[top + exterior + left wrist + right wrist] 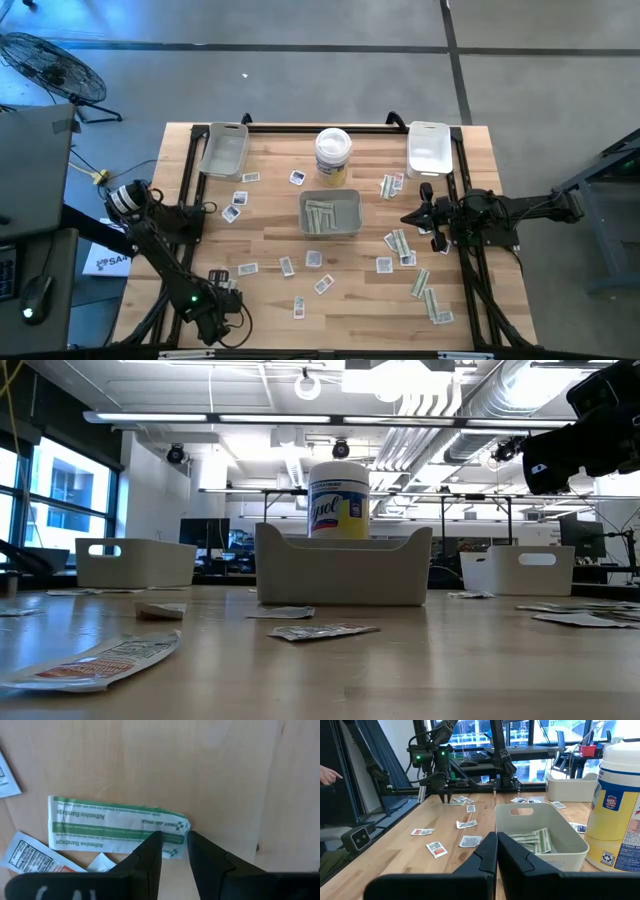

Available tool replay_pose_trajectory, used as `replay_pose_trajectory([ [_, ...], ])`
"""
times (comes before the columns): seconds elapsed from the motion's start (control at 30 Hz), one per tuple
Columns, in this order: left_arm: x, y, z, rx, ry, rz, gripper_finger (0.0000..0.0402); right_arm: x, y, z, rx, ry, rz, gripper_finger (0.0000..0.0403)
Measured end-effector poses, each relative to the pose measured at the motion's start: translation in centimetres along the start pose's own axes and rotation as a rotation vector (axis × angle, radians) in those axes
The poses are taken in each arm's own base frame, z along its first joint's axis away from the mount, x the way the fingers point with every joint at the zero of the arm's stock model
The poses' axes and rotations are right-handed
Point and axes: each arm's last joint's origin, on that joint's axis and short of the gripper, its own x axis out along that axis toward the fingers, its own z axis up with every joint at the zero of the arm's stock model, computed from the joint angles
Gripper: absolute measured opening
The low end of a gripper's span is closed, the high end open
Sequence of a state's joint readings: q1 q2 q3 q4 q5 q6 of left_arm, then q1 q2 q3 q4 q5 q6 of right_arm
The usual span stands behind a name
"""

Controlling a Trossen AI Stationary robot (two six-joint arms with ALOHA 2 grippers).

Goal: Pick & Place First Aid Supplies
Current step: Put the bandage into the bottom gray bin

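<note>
High view: left gripper (222, 287) sits low, fingers nearly closed over a green bandage strip (115, 826), not yet pinching it. Right gripper (408, 217) waits, pressed together, beside the tray (331, 229) holding several strips. Many packets (300, 260) remain scattered.

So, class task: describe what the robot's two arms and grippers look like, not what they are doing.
Both arms are dark, jointed and slim. The left arm has a pale band near its base and a small green light by the left gripper. The right gripper ends in two dark tapered fingers. The left gripper's fingers are dark, wedge-shaped too.
</note>
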State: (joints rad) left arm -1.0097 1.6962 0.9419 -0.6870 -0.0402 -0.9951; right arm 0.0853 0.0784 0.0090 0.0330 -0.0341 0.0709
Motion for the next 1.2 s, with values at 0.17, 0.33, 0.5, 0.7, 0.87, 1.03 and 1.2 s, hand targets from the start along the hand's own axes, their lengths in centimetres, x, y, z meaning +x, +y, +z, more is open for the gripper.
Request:
replay_pose_trajectory([
  [0.17,0.3,0.3,-0.1,0.006,-0.013,0.032,0.0079,0.0,0.0,0.0,0.000,0.000,0.000,0.0005],
  [0.33,1.0,0.3,-0.1,0.036,-0.010,0.062,0.0017,0.0,0.0,0.0,0.000,0.000,-0.001,0.0005],
  [0.5,0.6,0.0,0.2,0.049,-0.031,0.074,0.0011,0.0,0.0,0.0,0.000,0.000,0.000,0.0005],
  [0.7,-2.0,-1.1,3.0,0.213,-0.185,0.165,0.0003,0.0,0.0,0.0,0.000,0.000,0.000,0.0005],
  [0.87,-5.4,-0.9,7.1,0.303,-0.347,0.270,0.0004,0.0,0.0,0.0,0.000,0.000,0.000,0.0005],
  [1.03,-9.0,0.9,12.2,0.300,-0.462,0.311,0.0005,0.0,0.0,0.0,0.000,0.000,-0.001,0.0005],
  [1.2,-10.6,5.5,16.3,0.140,-0.486,0.342,0.0005,0.0,0.0,0.0,0.000,0.000,0.000,0.0005],
])
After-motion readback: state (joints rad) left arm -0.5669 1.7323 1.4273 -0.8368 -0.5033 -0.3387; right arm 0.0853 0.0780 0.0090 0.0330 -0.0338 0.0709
